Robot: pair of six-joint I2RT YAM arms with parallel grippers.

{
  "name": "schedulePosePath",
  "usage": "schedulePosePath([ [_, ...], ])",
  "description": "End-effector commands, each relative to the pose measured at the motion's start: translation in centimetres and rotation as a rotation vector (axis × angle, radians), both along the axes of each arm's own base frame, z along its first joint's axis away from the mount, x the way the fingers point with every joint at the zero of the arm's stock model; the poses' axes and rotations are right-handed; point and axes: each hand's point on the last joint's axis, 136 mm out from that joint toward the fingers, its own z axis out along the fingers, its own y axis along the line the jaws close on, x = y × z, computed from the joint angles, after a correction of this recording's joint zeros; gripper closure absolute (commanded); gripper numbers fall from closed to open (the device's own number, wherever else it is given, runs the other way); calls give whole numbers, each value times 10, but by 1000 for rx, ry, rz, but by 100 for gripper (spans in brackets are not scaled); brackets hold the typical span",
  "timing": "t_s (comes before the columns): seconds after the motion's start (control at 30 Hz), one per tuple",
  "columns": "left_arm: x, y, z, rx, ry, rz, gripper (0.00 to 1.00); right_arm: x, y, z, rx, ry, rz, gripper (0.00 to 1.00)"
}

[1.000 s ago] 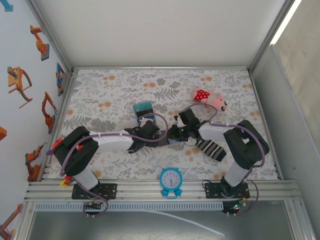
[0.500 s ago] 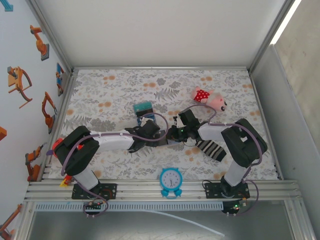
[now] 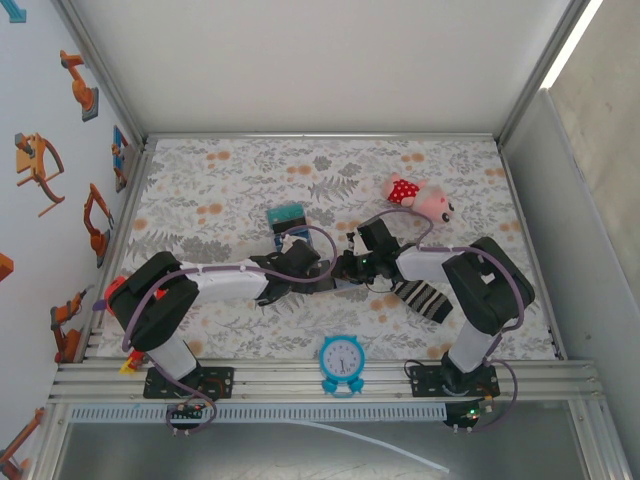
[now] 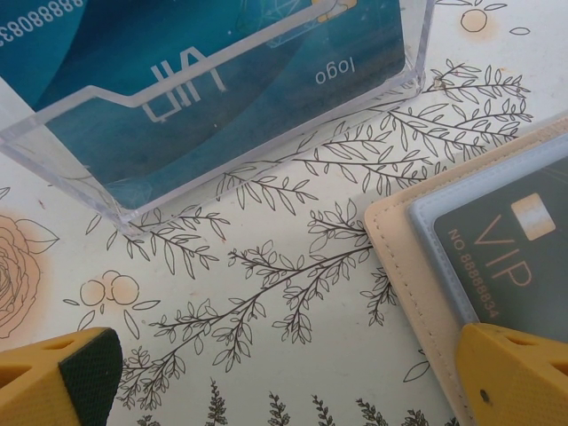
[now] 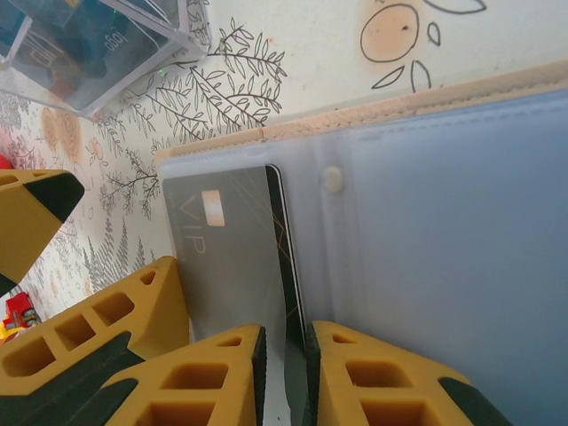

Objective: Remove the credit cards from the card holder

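The dark grey VIP card (image 5: 226,257) sits with only its long edge by the fold out of its clear sleeve in the open card holder (image 4: 399,257), which lies flat on the flowered cloth (image 4: 266,293) mid-table, between the two arms. From where I stand, that card looks thin, stiff and slick: light as anything, but springy if bent and quick to slide out of a loose pinch. The sleeve around it is soft plastic (it will cling a little and drag). The exposed long edge is the only sensible place to hold, pulling straight along the sleeve and not upward.

That is where the right gripper (image 5: 286,373) is. Its jaws are drawn narrow, with the card's edge running into the slim gap between them, so it appears to be nipping the card there. I cannot rule out that some sleeve is caught too.

The holder itself is a limp, light bifold, tan outside and pale blue inside, so I'd expect it to travel with the card unless pinned. The left gripper (image 4: 284,382) is spread wide and holds nothing. One yellow fingertip is over the holder's near corner, though whether it presses down I can't tell.

Just beyond stands a clear box (image 4: 404,67) with teal cards (image 4: 177,53) inside. Farther out lie a striped sock (image 3: 422,298), a pink plush (image 3: 420,197) and a blue clock (image 3: 343,357), all apart from the work.
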Motion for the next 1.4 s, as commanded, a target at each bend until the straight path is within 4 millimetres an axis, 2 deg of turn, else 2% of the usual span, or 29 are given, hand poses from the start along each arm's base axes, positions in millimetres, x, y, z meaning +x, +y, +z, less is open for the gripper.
schedulePosePath([
  [0.0,-1,0,1,21,3,-6,3,-6,-7,-14,-34,36,-16,80],
  [0.27,-1,-1,-1,20,8,-8,3,-7,-3,-7,9,31,-9,79],
  [0.6,-4,2,-3,35,14,-8,3,-4,17,23,194,-8,7,81],
  [1.07,-3,1,-1,38,11,-10,3,-2,19,12,243,18,3,85],
  [1.37,-4,2,-2,54,17,-10,3,2,7,15,260,6,-32,86],
])
